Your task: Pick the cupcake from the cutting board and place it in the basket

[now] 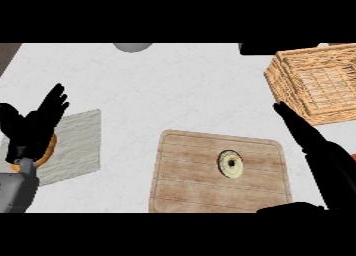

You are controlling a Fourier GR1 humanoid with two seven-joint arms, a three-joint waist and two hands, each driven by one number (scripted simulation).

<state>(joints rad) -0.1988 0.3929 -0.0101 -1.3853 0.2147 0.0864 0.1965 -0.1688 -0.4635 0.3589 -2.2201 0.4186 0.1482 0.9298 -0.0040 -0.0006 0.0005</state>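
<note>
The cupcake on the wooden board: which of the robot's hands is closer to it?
Right. The right hand stands just right of the cupcake; the left hand rests far left.

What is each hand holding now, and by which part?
Nothing is held. The left hand and right hand are both open; the cupcake lies untouched on the cutting board.

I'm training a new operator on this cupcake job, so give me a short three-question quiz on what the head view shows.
1. True or false: the cupcake already lies in the basket.
2. Which hand is nearer the basket: A) left hand B) right hand?
3. Fill in: the cupcake sits on the ____.

Key: 1 false, it is on the cutting board. 2 B. 3 cutting board.
</note>
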